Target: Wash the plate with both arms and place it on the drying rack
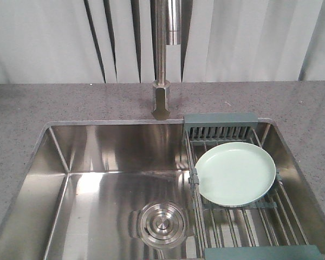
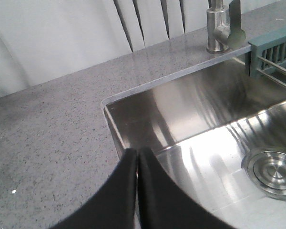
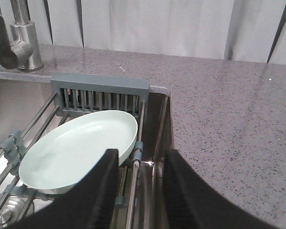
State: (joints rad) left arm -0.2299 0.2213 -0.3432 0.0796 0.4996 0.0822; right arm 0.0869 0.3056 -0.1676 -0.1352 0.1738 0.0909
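The pale mint-green plate [image 1: 235, 173] lies flat on the drying rack [image 1: 244, 216], which spans the right part of the sink. In the right wrist view the plate [image 3: 78, 152] sits just left of my right gripper [image 3: 140, 160], whose fingers stand open over the rack's right rail [image 3: 136, 181] and the sink wall, holding nothing. My left gripper [image 2: 137, 153] is shut with nothing in it, hovering over the sink's left rim where it meets the counter. A corner of the rack [image 2: 271, 52] shows at the far right of the left wrist view. Neither arm appears in the front view.
A steel faucet [image 1: 163, 59] rises behind the sink [image 1: 59, 179], with its lever [image 3: 2, 45] seen from the right wrist. The round steel drain [image 1: 161, 223] sits in the sink floor left of the rack. Speckled grey counter [image 3: 229, 105] surrounds the sink; white curtains hang behind.
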